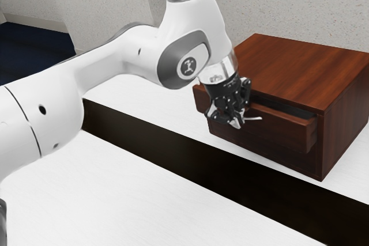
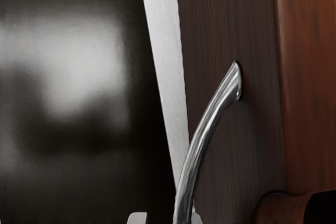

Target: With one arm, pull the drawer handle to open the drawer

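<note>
A dark brown wooden cabinet stands on the white table at the exterior view's right. Its drawer sticks out a little, with a dark gap showing along its top. A curved silver handle is mounted on the drawer front. My black gripper points down at the end of that handle nearer the arm, with its fingers apart on either side of the bar. In the wrist view the handle arcs from its mount on the drawer front down under my hand.
The cabinet rests on a white tabletop. A wide dark gap separates it from a second white surface in front. A pale wall rises behind. A strip of white table edge runs beside the drawer front.
</note>
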Controlling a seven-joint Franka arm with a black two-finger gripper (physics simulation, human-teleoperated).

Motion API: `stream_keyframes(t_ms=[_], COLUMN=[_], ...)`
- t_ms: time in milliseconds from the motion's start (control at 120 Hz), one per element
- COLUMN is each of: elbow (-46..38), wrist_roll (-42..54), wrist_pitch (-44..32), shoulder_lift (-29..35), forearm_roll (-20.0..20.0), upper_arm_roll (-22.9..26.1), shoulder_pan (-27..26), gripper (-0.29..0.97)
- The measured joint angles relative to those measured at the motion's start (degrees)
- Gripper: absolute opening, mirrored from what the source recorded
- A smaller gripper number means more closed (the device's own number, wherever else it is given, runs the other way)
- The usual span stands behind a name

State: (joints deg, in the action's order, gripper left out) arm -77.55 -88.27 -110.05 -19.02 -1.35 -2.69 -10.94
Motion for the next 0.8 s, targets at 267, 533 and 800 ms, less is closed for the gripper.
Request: stream_keyframes(t_ms=[267,533,800], elbow=[-5.7,-11.8,-18.2], wrist_roll=[0.1,0.0,0.0], wrist_pitch=[-0.2,-0.7,-1.3], shoulder_lift=[4.3,9.2,14.1], forearm_roll=[0.0,0.0,0.1], upper_arm_roll=[0.1,0.0,-0.1], shoulder_pan=[0.0,-0.2,0.0], gripper=[0.00,0.00,0.01])
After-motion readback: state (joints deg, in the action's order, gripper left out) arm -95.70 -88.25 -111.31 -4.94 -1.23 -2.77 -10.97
